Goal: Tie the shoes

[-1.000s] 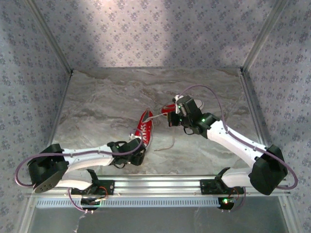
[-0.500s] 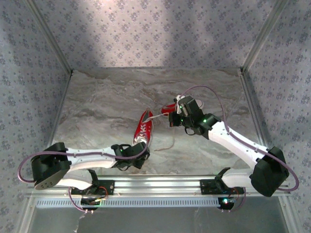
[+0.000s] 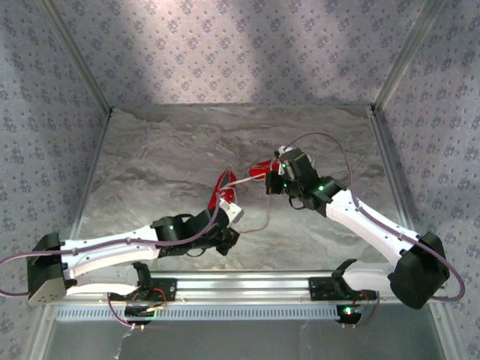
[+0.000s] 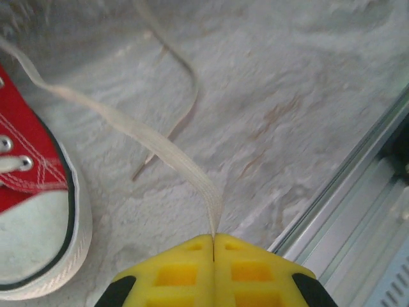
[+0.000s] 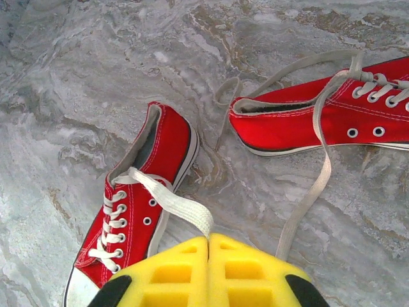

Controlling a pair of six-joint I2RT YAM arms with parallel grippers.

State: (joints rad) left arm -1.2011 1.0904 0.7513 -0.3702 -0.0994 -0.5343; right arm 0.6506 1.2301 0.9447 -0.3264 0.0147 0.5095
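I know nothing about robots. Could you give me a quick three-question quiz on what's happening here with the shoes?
1. True or false: the left end effector is shut on a white lace.
2. How many red shoes lie on the table? A) one B) two C) three
3. In a few words: what does the right end effector pinch?

Key: 1 true; 2 B; 3 a second lace, running to one shoe.
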